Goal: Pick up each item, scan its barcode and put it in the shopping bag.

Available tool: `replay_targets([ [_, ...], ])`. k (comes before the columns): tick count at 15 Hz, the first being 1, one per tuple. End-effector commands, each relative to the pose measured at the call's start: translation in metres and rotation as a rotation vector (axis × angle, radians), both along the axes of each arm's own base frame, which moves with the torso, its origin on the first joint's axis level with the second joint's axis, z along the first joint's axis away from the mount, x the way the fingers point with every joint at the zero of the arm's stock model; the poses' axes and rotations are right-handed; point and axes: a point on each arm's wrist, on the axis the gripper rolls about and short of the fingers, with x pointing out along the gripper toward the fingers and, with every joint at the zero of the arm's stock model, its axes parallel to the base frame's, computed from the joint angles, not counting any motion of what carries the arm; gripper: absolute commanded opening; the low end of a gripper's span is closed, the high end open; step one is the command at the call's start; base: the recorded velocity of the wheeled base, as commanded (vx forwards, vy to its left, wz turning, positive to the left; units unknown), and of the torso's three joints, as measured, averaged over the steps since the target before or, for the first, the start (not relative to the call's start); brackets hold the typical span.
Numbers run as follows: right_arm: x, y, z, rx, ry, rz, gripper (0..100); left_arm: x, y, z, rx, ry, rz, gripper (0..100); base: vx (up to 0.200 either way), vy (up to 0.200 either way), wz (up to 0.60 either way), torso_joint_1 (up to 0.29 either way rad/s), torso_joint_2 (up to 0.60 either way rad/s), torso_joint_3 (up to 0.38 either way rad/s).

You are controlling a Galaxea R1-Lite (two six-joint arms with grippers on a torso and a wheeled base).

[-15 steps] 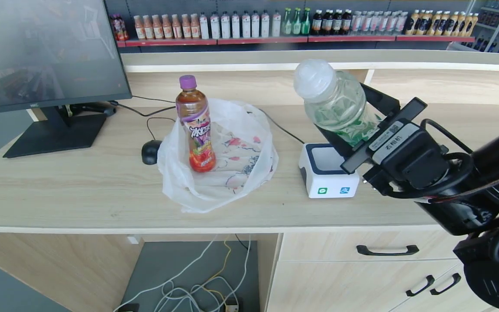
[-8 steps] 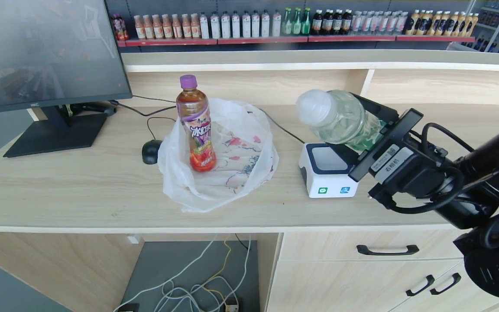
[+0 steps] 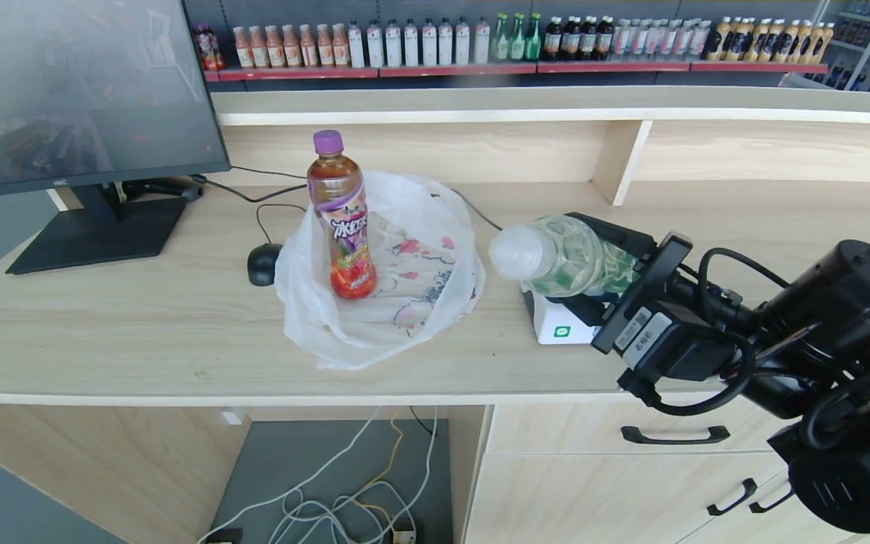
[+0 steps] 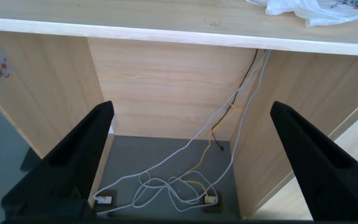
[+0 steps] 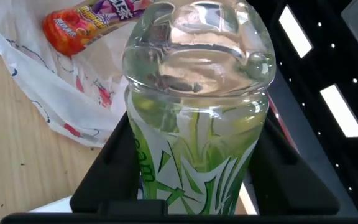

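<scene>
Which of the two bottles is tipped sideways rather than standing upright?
The clear green-labelled bottle, gripped in the right gripper above the white scanner, lies sideways; the purple-capped bottle stands upright on the shopping bag.

The clear bottle (image 3: 556, 253) wears a green-and-white leaf label. The amber bottle (image 3: 340, 219) has a purple cap. The shopping bag (image 3: 420, 295) is translucent white with red print.

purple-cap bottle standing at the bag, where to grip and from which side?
Probably the labelled mid-body of the purple-cap bottle, in a level side grasp from the near side. It stands upright and round, its near face unobstructed, while the shopping bag bulges behind and to its right.
</scene>
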Motion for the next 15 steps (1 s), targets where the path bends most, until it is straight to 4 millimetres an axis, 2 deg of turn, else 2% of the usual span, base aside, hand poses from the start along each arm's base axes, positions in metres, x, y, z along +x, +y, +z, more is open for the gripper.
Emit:
replay_targets([
  [1,0.001,0.001,-0.002,-0.003,0.007,0.002,0,0.0,0.0,0.0,0.0,-0.001,0.0,100,0.0,0.0,0.0,0.0,0.0,0.0],
  [6,0.005,0.003,-0.009,-0.023,0.039,0.015,0,0.0,0.0,0.0,0.0,-0.001,0.0,100,0.0,0.0,0.0,0.0,0.0,0.0],
  [15,0.019,0.011,-0.002,-0.015,0.032,0.025,0,0.0,0.0,0.0,0.001,-0.001,0.0,100,0.0,0.0,0.0,0.0,0.0,0.0],
])
